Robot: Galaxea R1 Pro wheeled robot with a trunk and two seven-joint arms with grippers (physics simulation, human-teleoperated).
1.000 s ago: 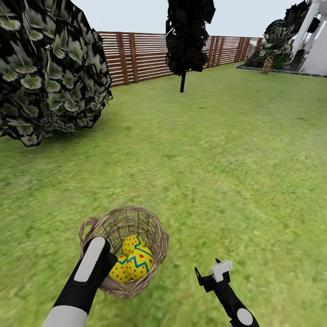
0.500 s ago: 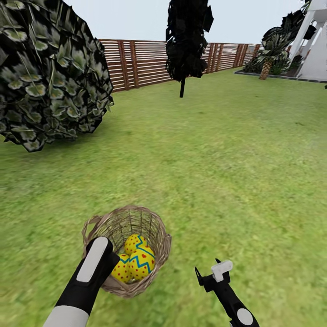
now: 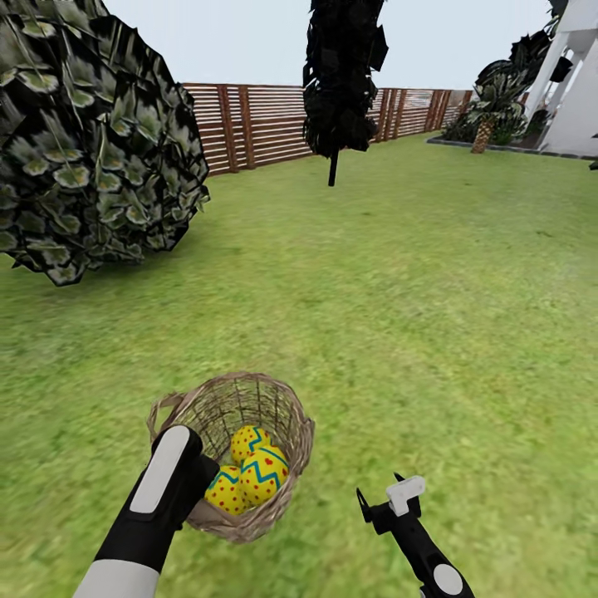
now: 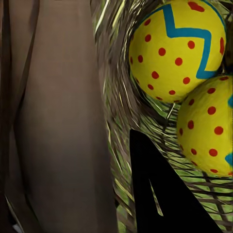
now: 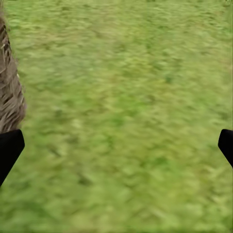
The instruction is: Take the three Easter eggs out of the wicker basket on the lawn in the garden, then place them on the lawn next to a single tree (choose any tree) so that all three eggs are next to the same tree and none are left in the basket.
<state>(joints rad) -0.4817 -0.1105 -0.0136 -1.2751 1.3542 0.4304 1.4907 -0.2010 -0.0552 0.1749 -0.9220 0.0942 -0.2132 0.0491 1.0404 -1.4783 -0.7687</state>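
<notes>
- Brown-grey woven wicker basket (image 3: 249,415) held off the mottled green lawn (image 3: 415,316) at the left arm's end, tilted, with three yellow Easter eggs (image 3: 253,477) with red dots and blue zigzags lying inside.
- Left gripper (image 4: 145,194) at the basket's rim, one dark finger inside the weave beside two eggs; cannot tell how its fingers stand.
- Right gripper (image 3: 386,498) just beside the basket, empty, fingers spread wide over grass.
- Brown slat fence (image 3: 249,124) far behind, dark narrow tree (image 3: 340,75) before it.
</notes>
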